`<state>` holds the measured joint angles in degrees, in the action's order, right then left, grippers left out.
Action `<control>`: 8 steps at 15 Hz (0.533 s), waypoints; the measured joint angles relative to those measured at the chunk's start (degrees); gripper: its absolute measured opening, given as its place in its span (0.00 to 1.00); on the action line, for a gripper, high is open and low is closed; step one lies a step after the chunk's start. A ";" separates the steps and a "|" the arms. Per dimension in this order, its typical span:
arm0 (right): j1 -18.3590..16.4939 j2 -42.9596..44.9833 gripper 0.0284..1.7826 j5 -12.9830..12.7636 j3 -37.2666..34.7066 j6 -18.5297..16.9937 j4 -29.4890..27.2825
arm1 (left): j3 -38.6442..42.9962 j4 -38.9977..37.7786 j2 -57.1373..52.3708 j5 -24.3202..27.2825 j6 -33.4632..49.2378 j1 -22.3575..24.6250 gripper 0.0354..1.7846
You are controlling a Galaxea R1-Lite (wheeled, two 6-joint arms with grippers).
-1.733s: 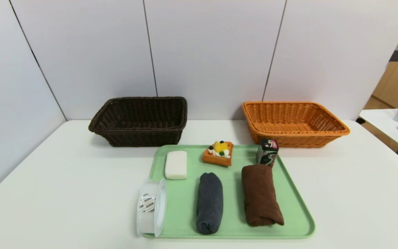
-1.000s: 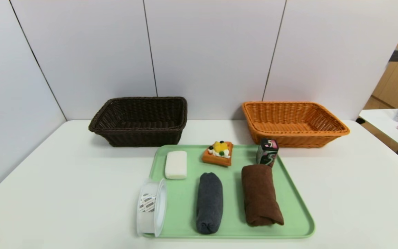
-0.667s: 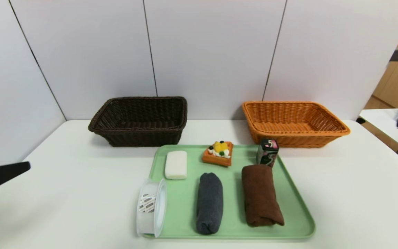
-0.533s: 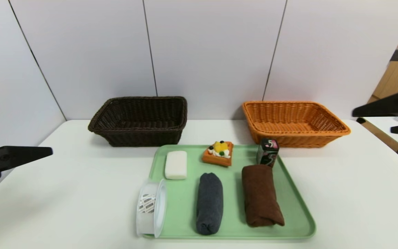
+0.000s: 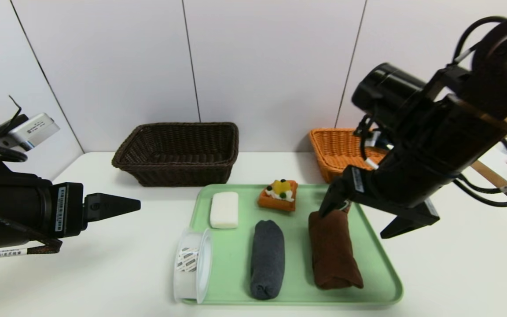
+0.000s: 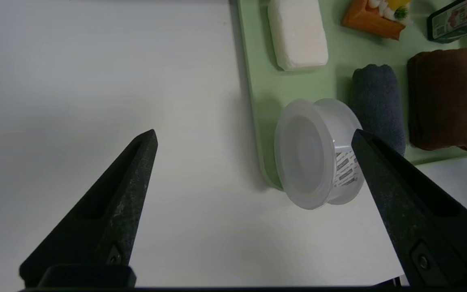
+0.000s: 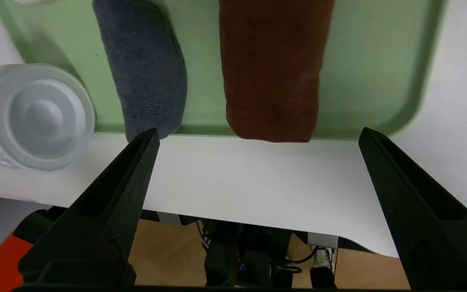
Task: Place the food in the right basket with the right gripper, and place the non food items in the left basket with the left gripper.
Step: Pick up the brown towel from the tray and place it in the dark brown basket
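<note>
Sitting at the far edge of the green tray [image 5: 381, 281], the toy cake [image 5: 278, 194] lies left of the empty right gripper [image 5: 359, 220], jaws wide apart above the brown towel [image 5: 332, 248]. The left gripper [image 6: 253, 138], also spread empty, hovers over the bench [image 5: 82, 273] beside the clear tub [image 5: 192, 264], well left of the cake.

Right tool [image 5: 359, 215], fingers spread, above the brown towel [image 5: 333, 249]; left tool [image 5: 117, 205] possibly empty.

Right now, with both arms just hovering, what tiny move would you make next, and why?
Probably lower the right gripper, fingers open, toward the little cake on the green tray. It is the plainest food there, nothing is held yet, and the orange basket is empty where visible. The left gripper hangs open beside the tray.
</note>
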<state>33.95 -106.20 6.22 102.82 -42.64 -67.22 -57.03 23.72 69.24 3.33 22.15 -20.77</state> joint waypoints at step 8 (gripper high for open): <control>3.62 -9.78 0.95 -5.56 0.77 -3.90 -0.45 | 0.48 2.40 -2.62 0.44 1.52 -0.87 0.94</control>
<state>37.57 -115.98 0.66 103.58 -46.54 -67.67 -56.55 26.12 66.62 3.77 23.67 -21.64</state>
